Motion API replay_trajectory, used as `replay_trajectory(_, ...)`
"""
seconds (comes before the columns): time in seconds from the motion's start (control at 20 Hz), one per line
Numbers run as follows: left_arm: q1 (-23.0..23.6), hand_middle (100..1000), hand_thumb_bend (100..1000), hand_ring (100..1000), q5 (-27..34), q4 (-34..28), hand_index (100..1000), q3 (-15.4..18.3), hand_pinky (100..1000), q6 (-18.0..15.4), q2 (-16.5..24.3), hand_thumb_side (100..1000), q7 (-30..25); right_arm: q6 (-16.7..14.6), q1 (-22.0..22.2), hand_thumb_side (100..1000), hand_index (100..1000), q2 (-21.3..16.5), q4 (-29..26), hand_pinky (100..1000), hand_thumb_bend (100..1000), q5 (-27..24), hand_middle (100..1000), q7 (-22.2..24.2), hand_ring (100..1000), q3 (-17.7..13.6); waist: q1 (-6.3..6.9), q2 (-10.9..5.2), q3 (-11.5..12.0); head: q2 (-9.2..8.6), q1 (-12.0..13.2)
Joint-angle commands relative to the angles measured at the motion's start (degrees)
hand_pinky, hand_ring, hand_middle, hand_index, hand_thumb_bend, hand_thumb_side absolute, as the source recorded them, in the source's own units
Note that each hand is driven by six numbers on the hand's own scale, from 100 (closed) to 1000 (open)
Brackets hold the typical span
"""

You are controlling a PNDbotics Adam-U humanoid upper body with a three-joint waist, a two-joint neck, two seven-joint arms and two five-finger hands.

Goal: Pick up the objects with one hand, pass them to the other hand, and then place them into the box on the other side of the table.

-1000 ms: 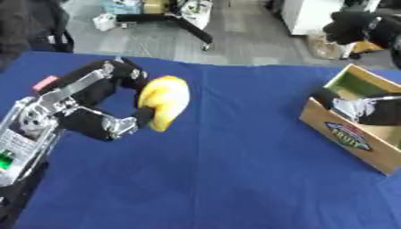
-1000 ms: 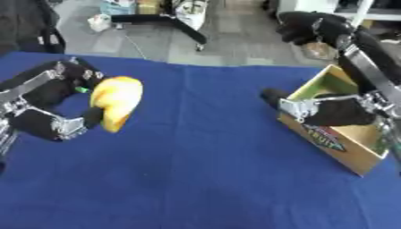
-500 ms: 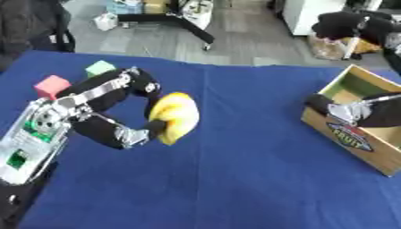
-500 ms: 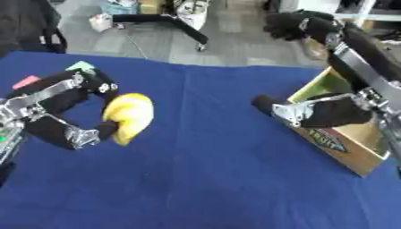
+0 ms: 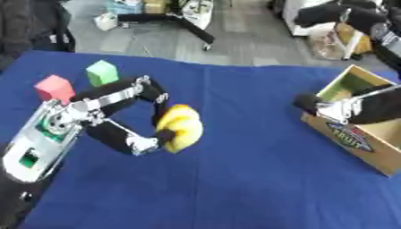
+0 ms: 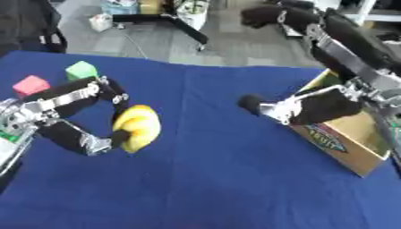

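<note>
Left hand sits left of centre; its fingers and thumb curl round the yellow fruit, which I see held above the blue bench, not resting on it.

Right hand: the right eye view gives me more of it, the hand reaching in from the right edge, its fingers above and its thumb in front of the box. The dark thumb tip points toward frame centre; whether the fingers are spread or curled I cannot tell. The left eye view crops this arm at the right edge and shows the hand's fingers and thumb, with that tip just beside the box's near-left corner.

The left eye view shows the box's open green interior at the right edge. Red block and green block sit upper left, near each other, behind the left hand.

Open room: a bare strip of blue lies between fruit and right hand; lower half of the bench is bare. Far bench edge runs across the upper third, floor beyond.
</note>
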Motion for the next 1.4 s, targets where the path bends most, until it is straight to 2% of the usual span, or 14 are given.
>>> replay_trajectory(0.05, -1.6, 321, 163, 399, -1.5, 0.6, 430, -0.6, 529, -0.9, 0.4, 243, -0.3, -0.9, -1.8, 363, 908, -0.2, -1.2, 885, 476, 0.5, 803, 1.0, 823, 0.5, -0.75, -1.73, 0.0, 0.14, 0.3)
replay_trajectory(0.35, -3.6, 321, 161, 400, -2.8, 2.8, 431, -2.1, 531, -2.1, 0.4, 243, -0.4, -2.7, -4.2, 361, 904, 0.9, -1.2, 877, 470, -1.1, 797, 3.2, 810, 2.2, -0.9, -1.79, -0.2, 0.19, 0.4)
replay_trajectory(0.65, -5.5, 320, 164, 399, -1.9, 4.9, 430, -2.2, 531, -2.5, -0.1, 246, 0.9, -3.7, -5.3, 359, 896, 2.2, -1.2, 828, 466, -3.1, 780, 4.6, 781, 3.3, -0.99, -1.71, -0.3, 0.08, 0.4)
replay_trajectory(1.25, -7.8, 324, 169, 402, -1.4, 6.1, 430, -0.6, 537, -2.3, -1.0, 255, 4.1, -4.1, -5.6, 365, 886, 4.3, -1.2, 787, 460, -5.8, 760, 6.8, 755, 5.2, -0.99, -1.61, -0.3, 0.09, 0.5)
replay_trajectory(1.3, -7.8, 326, 148, 403, -1.6, 6.3, 430, -0.5, 538, -2.3, -1.0, 266, 4.4, -4.2, -5.7, 365, 886, 4.3, -1.2, 784, 477, -6.0, 759, 7.0, 753, 5.3, -0.99, -1.61, -0.3, 0.12, 0.5)
replay_trajectory(1.4, -7.8, 324, 165, 402, -1.7, 6.6, 428, -0.3, 535, -2.2, -1.2, 261, 5.1, -4.1, -5.8, 367, 880, 4.4, -1.2, 781, 457, -6.5, 758, 7.6, 751, 5.7, -1.01, -1.62, -0.4, 0.16, 0.5)
